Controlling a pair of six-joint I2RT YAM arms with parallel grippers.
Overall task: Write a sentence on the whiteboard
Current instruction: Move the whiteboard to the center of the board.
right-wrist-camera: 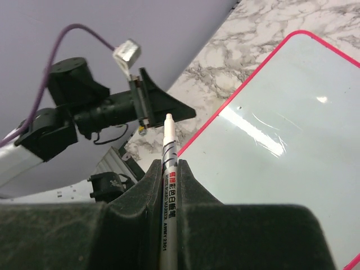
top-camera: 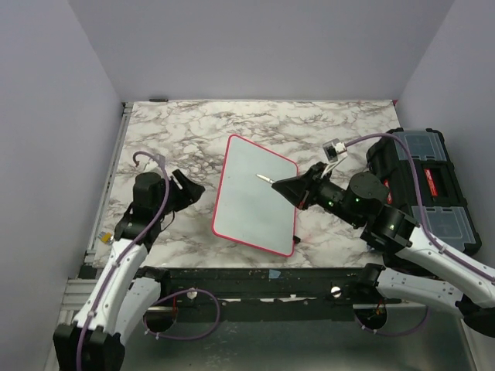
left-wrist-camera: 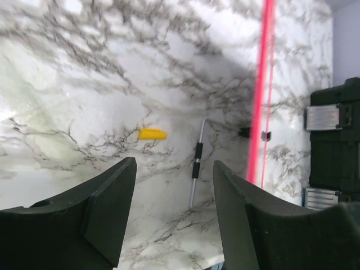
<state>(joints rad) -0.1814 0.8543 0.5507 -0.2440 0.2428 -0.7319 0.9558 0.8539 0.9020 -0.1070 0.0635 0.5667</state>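
Whiteboard (top-camera: 255, 197), with its thin pink-red frame, stood propped up on the marble table (top-camera: 170, 131) at the centre of the top view, turned slightly so that its upper corner leaned toward the frame's top. In the right wrist view its pale surface filled the right side of the frame, with streaks of reflected light on it.

The right gripper (top-camera: 280, 184) reached in from the right of the top view, over the board's right edge. Its fingers were clamped on a slim white marker (right-wrist-camera: 167, 140) with printed lettering on the barrel. The marker's tip pointed toward the board's upper middle; it was not touching the surface.

The left gripper (top-camera: 193, 188) sat left of the board, just beside its left edge, with its fingers (left-wrist-camera: 107, 197) spread apart and nothing between them. In the left wrist view, a small yellow piece (left-wrist-camera: 152, 134) and a thin silver rod with black bands (left-wrist-camera: 196, 163) lay on the marble near the board's red edge.

A black case (top-camera: 421, 182) stood at the table's right edge.
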